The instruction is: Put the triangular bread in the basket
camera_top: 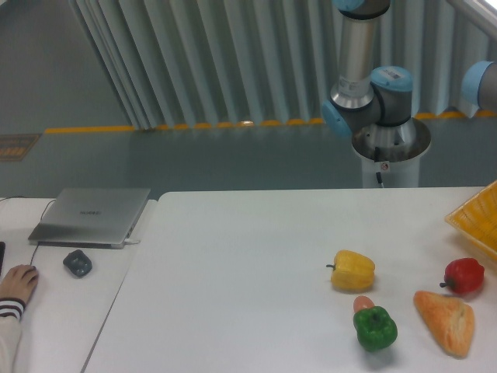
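Triangular bread (448, 320): golden-orange crusty wedge, lying flat near the front right corner of the white table (248, 256), its narrow end pointing up and left. Nothing is touching it.

Basket (477, 218): bright yellow lattice plastic, sitting at the right edge of the table and running out of view, so only one corner is showing. It is standing behind the bread, well apart from it.

Red bell pepper (463, 276): resting between the bread and the basket, just beside the bread's upper edge, stem pointing left.

Yellow bell pepper (352, 270): sitting left of the red one, stem pointing left.

Green bell pepper (376, 328): sitting in front of the yellow one and left of the bread, partly covering a small orange-pink item (363, 303) just behind it; that item is too hidden to identify.

Robot arm (365, 85): standing on its pedestal behind the table, upper links rising out of the top of the view. Its gripper is not appearing anywhere, so the jaw opening cannot be told, nor whether anything is being held.

Side desk, left: a closed grey laptop (92, 215), a small dark object (78, 263) in front of it, and a person's hand (15, 284) in a striped cuff resting at the edge.
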